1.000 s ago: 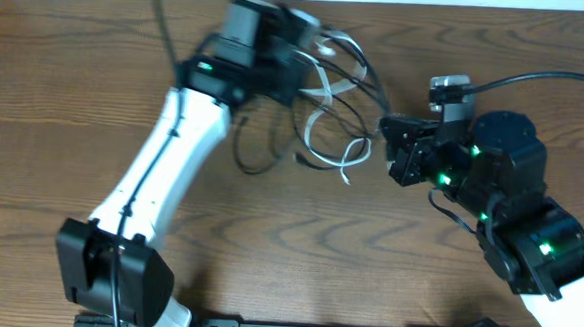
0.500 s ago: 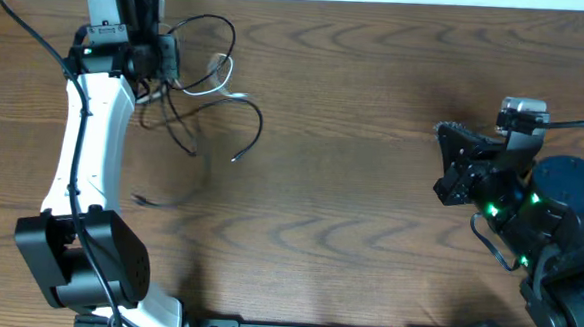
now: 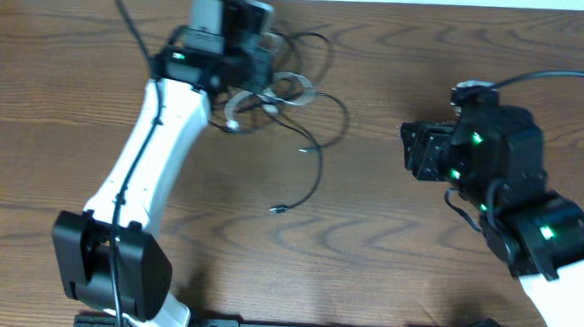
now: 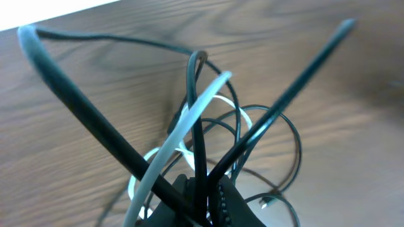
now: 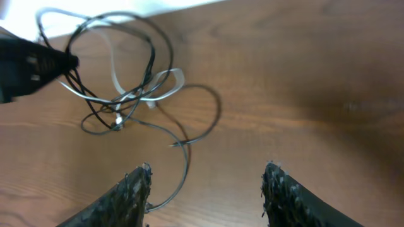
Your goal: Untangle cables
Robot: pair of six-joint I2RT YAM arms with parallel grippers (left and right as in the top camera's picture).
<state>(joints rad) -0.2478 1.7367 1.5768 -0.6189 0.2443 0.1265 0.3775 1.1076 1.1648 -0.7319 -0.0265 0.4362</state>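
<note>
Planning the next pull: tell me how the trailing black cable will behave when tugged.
Probably floppy: the black cable sags in loose curves from the bundle in the left gripper. Likely light, so its plug end should drag easily. It may snag where it loops through the white cable.

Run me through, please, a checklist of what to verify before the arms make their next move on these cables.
1. The left jaws are shut on the tangle of thin black and white cables: ok.
2. The right jaws are open, nothing between them: ok.
3. The right jaws are apart from the tangle, bare brown wooden table between: ok.
4. Cables separated: not ok; black and white loops cross.
5. The black plug end hangs free in the air: ok.
6. Which strands the left jaws pinch: cannot tell.
</note>
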